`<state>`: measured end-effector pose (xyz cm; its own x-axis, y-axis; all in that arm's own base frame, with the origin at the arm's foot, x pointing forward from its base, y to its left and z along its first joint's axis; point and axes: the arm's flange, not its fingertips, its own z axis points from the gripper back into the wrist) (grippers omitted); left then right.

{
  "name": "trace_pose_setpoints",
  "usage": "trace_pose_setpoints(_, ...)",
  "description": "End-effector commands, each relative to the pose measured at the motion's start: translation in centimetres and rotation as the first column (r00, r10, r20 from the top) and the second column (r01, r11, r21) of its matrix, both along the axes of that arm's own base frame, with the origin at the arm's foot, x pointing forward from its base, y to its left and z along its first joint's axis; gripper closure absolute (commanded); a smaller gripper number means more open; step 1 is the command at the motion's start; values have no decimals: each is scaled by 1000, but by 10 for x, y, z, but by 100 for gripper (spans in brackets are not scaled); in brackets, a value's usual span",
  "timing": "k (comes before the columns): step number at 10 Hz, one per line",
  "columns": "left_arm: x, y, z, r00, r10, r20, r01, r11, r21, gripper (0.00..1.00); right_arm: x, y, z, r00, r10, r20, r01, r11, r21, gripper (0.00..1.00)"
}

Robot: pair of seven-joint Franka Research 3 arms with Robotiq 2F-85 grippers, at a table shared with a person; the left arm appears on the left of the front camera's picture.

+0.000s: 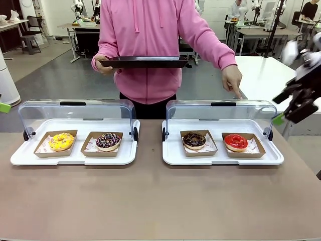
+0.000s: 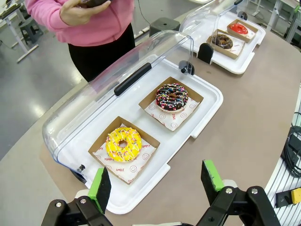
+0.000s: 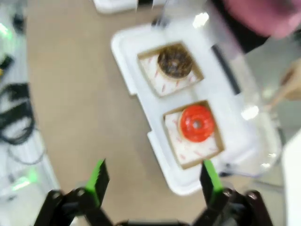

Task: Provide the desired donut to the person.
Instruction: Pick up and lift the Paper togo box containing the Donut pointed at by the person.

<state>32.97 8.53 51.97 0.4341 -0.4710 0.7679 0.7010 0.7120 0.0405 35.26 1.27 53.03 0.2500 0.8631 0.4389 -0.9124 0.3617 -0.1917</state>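
Observation:
The person (image 1: 150,45) in a pink hoodie stands across the table, holding a black tray (image 1: 145,62) in one hand. The other hand (image 1: 233,80) points a finger down at the open lid behind the red glazed donut (image 1: 235,142). That red donut (image 3: 196,123) lies in a cardboard tray in the right case, beside a dark chocolate donut (image 1: 194,140). My right gripper (image 1: 277,108) hovers open above and to the right of that case; in the right wrist view my right gripper (image 3: 154,176) has nothing between its fingers. My left gripper (image 2: 156,178) hangs open to the left of the left case.
The left white case (image 1: 20,155) holds a yellow donut (image 1: 61,141) and a sprinkled chocolate donut (image 1: 108,141). Both clear lids (image 1: 75,113) stand tipped back. The right case (image 1: 220,159) sits near the table's right edge. Bare brown tabletop (image 1: 150,201) stretches in front.

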Motion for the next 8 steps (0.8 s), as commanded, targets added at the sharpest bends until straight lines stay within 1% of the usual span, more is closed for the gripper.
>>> trace_pose_setpoints(1,0,1,0,1000,4,0,-4,1000,-11,0,30,-2,-18,989,32,-143,-56,986,-160,0)
trace_pose_setpoints(2,0,1,0,1000,4,0,-4,1000,-11,0,33,-5,-39,980,55,-189,-96,971,-217,0)
trace_pose_setpoints(3,0,1,0,1000,4,0,-4,1000,-11,0,41,-14,-52,977,60,-207,-101,976,-193,0)
trace_pose_setpoints(4,0,1,0,1000,4,0,-4,1000,-11,0,45,-21,-76,967,113,-226,-160,966,-201,0)
trace_pose_setpoints(5,0,1,0,1000,4,0,-4,1000,-11,0,50,-26,-100,960,94,-263,-152,966,-210,0)
trace_pose_setpoints(6,0,1,0,1000,4,0,-4,1000,-11,0,58,-29,-112,966,94,-242,-148,965,-217,0)
trace_pose_setpoints(7,0,1,0,1000,4,0,-4,1000,-11,0,63,-28,-119,967,143,-210,-190,955,-226,0)
trace_pose_setpoints(8,0,1,0,1000,4,0,-4,1000,-11,0,68,-30,-131,980,116,-163,-155,955,-253,0)
